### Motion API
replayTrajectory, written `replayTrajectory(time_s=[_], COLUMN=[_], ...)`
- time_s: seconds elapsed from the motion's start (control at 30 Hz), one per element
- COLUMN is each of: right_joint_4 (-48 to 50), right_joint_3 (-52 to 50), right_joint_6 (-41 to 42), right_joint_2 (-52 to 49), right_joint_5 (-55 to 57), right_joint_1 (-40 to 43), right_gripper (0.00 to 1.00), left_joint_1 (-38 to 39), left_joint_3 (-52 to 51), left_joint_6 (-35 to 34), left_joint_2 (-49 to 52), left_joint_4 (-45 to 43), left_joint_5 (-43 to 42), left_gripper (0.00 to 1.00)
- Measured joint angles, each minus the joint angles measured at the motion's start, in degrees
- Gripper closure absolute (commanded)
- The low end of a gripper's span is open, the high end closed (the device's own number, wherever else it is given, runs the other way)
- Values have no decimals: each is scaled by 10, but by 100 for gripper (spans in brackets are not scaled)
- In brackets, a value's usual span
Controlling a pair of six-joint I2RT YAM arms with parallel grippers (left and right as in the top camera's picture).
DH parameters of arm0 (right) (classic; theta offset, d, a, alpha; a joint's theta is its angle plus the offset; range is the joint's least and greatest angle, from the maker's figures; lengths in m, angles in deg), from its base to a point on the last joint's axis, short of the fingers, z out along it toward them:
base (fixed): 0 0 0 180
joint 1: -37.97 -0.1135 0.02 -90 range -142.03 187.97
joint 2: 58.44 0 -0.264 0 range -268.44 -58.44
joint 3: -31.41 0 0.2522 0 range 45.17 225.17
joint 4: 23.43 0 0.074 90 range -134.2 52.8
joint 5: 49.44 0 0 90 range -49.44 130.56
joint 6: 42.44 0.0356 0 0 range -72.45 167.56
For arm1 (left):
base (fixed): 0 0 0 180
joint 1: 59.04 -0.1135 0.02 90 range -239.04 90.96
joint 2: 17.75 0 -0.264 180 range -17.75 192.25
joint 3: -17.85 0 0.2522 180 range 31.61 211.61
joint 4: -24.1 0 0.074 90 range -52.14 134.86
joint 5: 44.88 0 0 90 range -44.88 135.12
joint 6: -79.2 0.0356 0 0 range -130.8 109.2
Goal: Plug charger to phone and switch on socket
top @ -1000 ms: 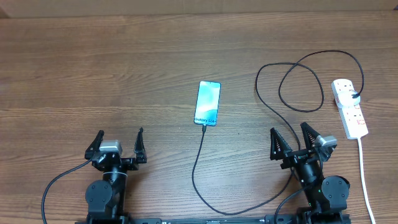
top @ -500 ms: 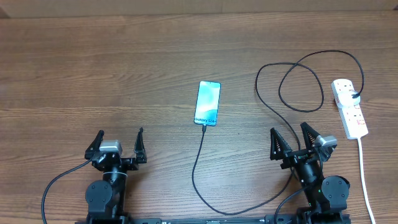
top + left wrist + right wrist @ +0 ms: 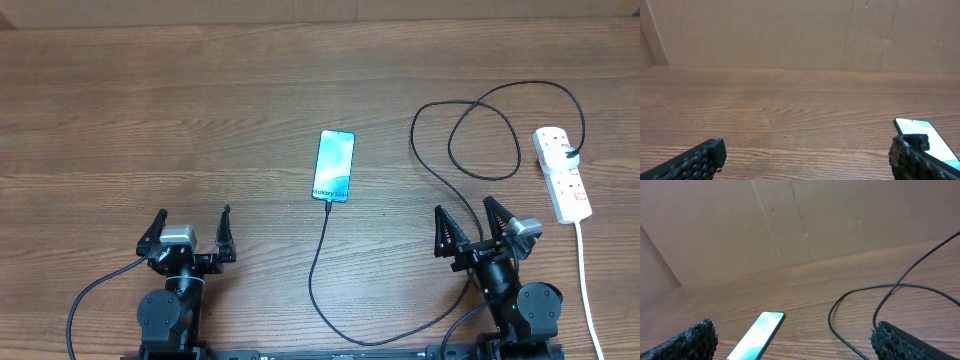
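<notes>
The phone (image 3: 335, 166) lies flat at the table's middle, screen lit; it also shows in the left wrist view (image 3: 940, 142) and the right wrist view (image 3: 757, 335). The charger cable (image 3: 318, 260) runs from the phone's near short edge, curves along the front, then loops (image 3: 829, 322) back to a black plug in the socket (image 3: 562, 173) at the far right. Its tip (image 3: 327, 204) meets the phone's edge; I cannot tell if it is seated. My left gripper (image 3: 193, 212) (image 3: 807, 150) and right gripper (image 3: 462, 206) (image 3: 792, 332) stand open and empty near the front edge.
A white cord (image 3: 585, 280) leads from the socket toward the front right. A brown cardboard wall (image 3: 790, 35) closes off the table's far side. Both arm bases (image 3: 170, 310) sit at the front edge, with their own black cables beside them.
</notes>
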Motion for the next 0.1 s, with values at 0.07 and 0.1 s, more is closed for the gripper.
replayTrajectory(time_s=[0.07, 0.1], right_joint_4=[0, 0], right_joint_3=[0, 0], right_joint_6=[0, 0], right_joint_2=[0, 0], right_joint_5=[0, 0], right_joint_1=[0, 0], right_gripper=[0, 0], left_joint_1=[0, 0], left_joint_3=[0, 0], left_joint_6=[0, 0], left_joint_2=[0, 0], left_joint_4=[0, 0], left_joint_5=[0, 0], left_gripper=[0, 0])
